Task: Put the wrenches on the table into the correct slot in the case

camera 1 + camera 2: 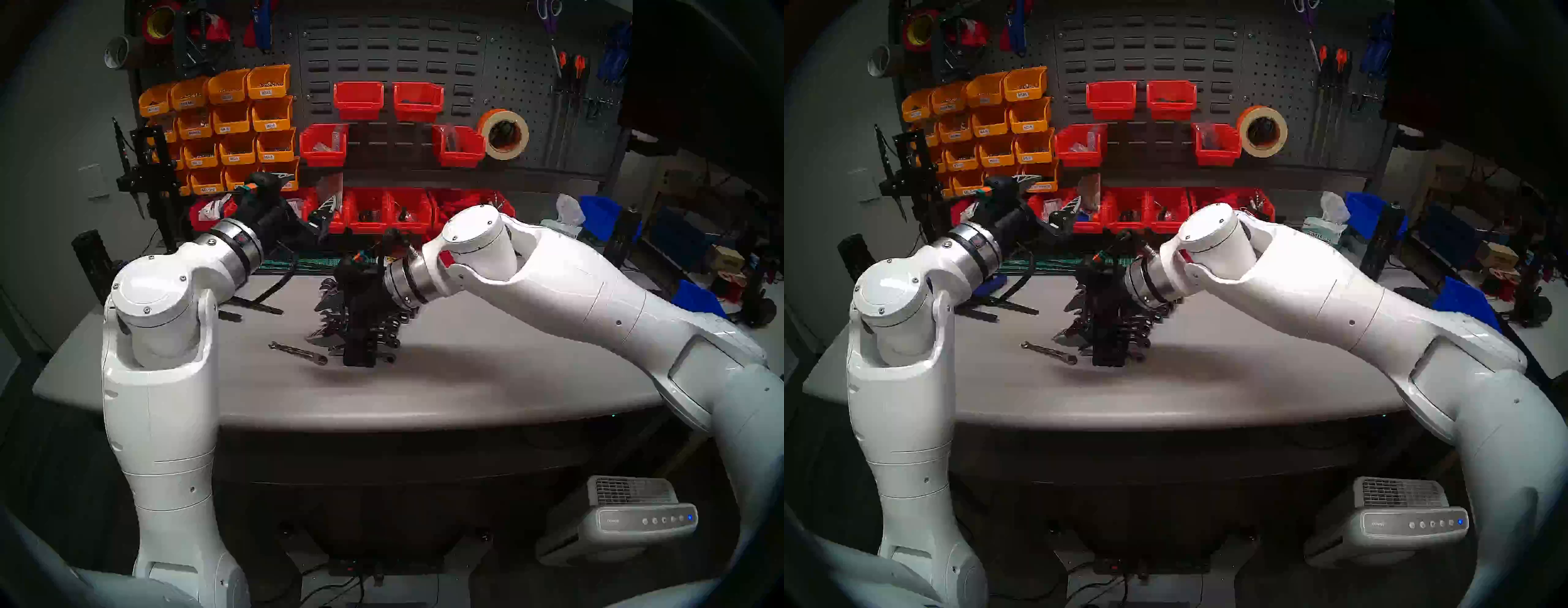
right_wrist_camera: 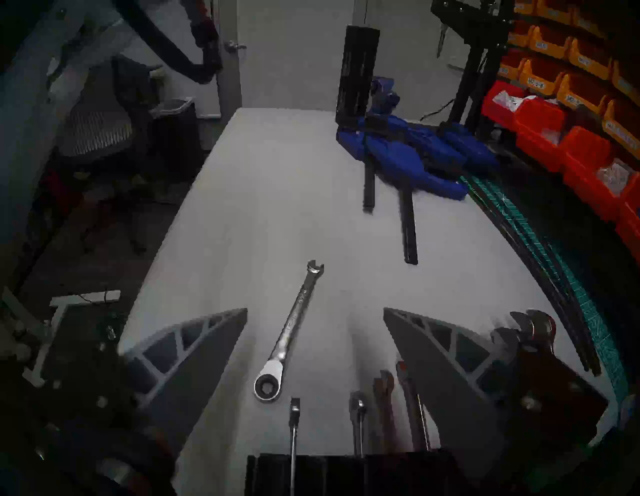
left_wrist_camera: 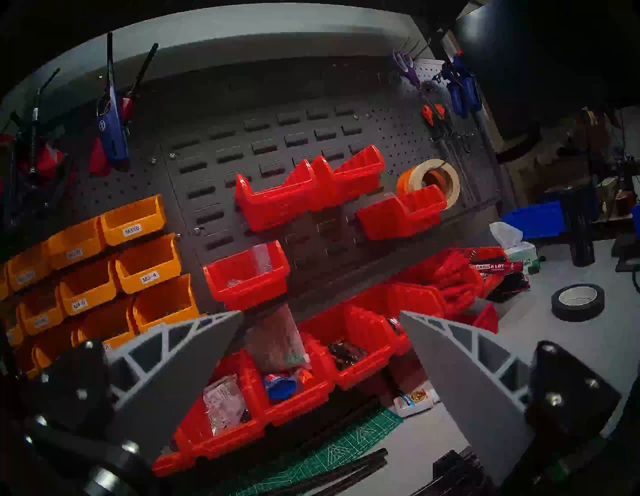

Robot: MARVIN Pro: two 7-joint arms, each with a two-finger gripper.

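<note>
**Approach to the loose wrench, right arm**

Grey table (image 1: 488,382) filled the middle of the head views, backed by a pegboard with red bins (image 1: 358,99) and yellow bins (image 1: 231,127).

One wrench (image 2: 292,332) lay flat on the table, low centre of the right wrist view, ring end toward the bottom edge and open end pointing up-frame. In the head view it sat just left of the case (image 1: 360,335), apart from it. The case stood mid-table, several wrenches already slotted in a row. A second loose wrench could not be picked out in any view.

The right gripper (image 2: 315,310) hovered above the case, pointing toward the frame's left, and was hard to pick out against it in the head views. Its jaws stood wide apart and held nothing; the wrench showed between the fingertips (image 2: 239,313), not touched. The left gripper (image 3: 320,313) was raised toward the bins, jaws fully spread and empty.

Judgement: the step was the reach for this wrench, with pickup not yet made. The next move would call for lowering over the shank, jaws across its width, then closing. The thin steel lay flush on the table, so a slip looked possible.
</note>
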